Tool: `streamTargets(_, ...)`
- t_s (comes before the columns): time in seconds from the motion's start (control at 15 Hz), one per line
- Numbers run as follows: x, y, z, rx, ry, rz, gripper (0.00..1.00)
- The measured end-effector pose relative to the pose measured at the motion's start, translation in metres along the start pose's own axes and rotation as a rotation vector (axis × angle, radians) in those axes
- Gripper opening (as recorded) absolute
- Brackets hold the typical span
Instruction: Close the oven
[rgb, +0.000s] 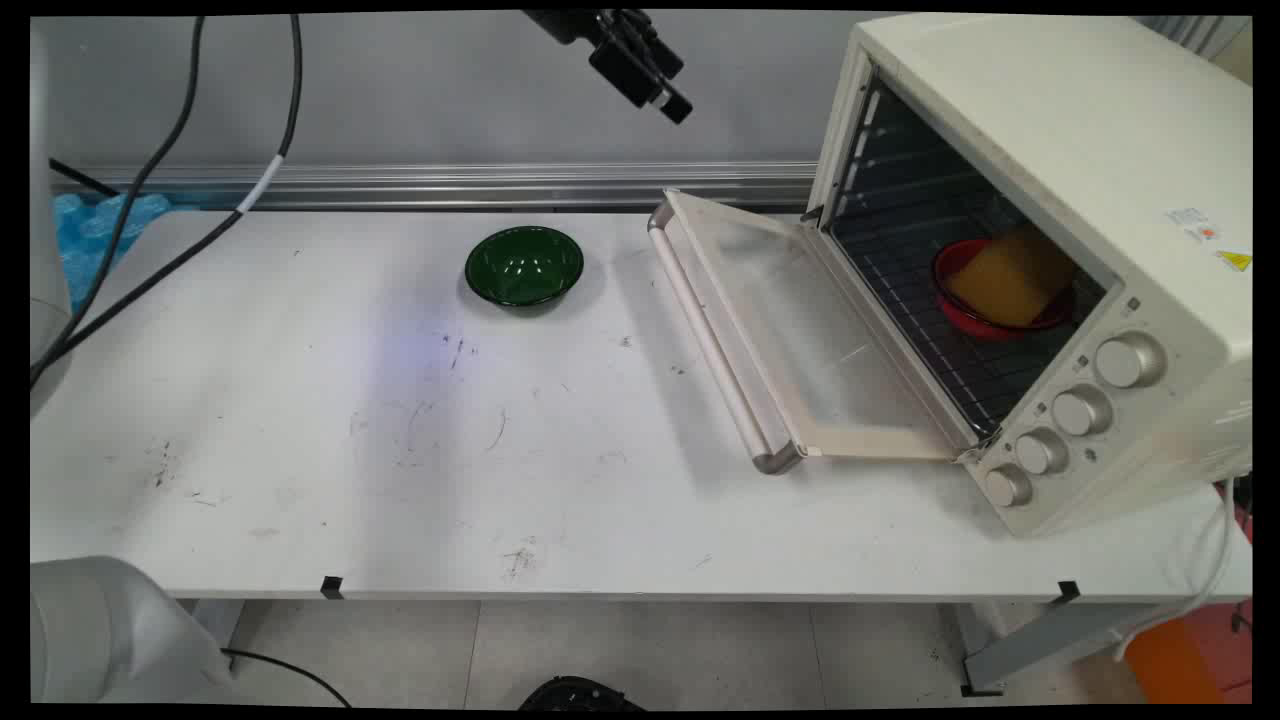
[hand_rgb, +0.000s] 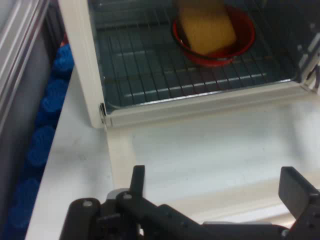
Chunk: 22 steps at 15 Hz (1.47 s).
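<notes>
1. The oven (rgb: 1050, 150) has a smooth cream painted shell, metal wire rack (hand_rgb: 150, 75) and glass door (rgb: 800, 330).
2. The green bowl (rgb: 524, 265) is glossy.
3. The desk (rgb: 300, 450) is matt white, scuffed.
4. The sponge (hand_rgb: 207, 27) looks porous.

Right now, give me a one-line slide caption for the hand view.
Open pincer above the lowered oven door, facing a yellow sponge in a red bowl on the rack.

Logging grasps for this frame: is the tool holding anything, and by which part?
Nothing is held. The tool is open and empty, above the oven door.
</notes>
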Motion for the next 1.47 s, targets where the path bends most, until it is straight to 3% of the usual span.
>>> streamTargets(0.8, -0.027, 0.060, -0.003, 0.020, -0.155, -0.039, 1.00)
streamTargets(1.47, -0.066, 0.107, 0.026, 0.020, -0.264, -0.090, 1.00)
